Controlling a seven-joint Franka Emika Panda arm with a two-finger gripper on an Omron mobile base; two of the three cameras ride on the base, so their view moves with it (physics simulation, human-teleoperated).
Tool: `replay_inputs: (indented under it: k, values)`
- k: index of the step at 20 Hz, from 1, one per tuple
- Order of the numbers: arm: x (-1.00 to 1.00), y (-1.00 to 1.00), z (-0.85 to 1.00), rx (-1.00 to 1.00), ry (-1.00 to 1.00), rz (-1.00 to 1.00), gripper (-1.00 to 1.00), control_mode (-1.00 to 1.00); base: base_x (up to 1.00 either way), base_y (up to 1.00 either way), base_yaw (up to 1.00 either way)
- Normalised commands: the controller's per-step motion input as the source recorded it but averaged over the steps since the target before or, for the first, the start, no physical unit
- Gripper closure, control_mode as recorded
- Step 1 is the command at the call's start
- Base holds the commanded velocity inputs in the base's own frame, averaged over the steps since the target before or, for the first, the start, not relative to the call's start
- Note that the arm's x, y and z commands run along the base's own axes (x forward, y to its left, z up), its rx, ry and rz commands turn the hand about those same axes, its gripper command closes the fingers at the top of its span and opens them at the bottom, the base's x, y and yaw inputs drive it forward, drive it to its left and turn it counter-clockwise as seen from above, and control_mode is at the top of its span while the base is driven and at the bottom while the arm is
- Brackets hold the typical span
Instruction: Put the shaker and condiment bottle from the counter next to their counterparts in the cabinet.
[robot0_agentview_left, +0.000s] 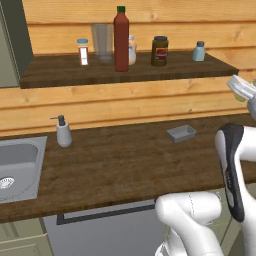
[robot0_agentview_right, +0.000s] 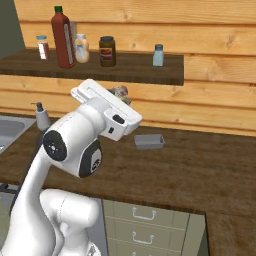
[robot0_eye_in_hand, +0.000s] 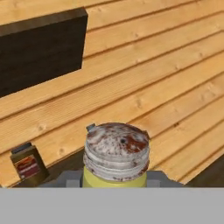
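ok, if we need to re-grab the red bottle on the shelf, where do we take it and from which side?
The red bottle stands upright, ahead of the glass and cream bottle. Probably take its straight body mid-height from the shelf's open front, jaws left and right; the plank wall blocks the back.

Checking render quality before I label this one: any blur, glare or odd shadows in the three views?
Left base view: evenly lit, no glare, slightly soft; red bottle reads clearly. Right base view: same flat light, shelf edge crisp. Hand view: the shaker cap looms large and coarse-textured, held in the hand.
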Motion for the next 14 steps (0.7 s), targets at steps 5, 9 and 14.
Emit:
replay_inputs:
  k: [5,9,14]
  values:
    - [-0.21,-0.27,0.24,-0.02,-0.14,0.12,1.00,-1.00,0.00,0.00,0.00]
    - [-0.20,-0.19,0.19,-0.07,-0.07,0.11,1.00,-1.00,0.00,0.00,0.00]
    - [-0.17,-0.09,0.14,-0.14,-0.05,0.07,1.00,-1.00,0.00,0.00,0.00]
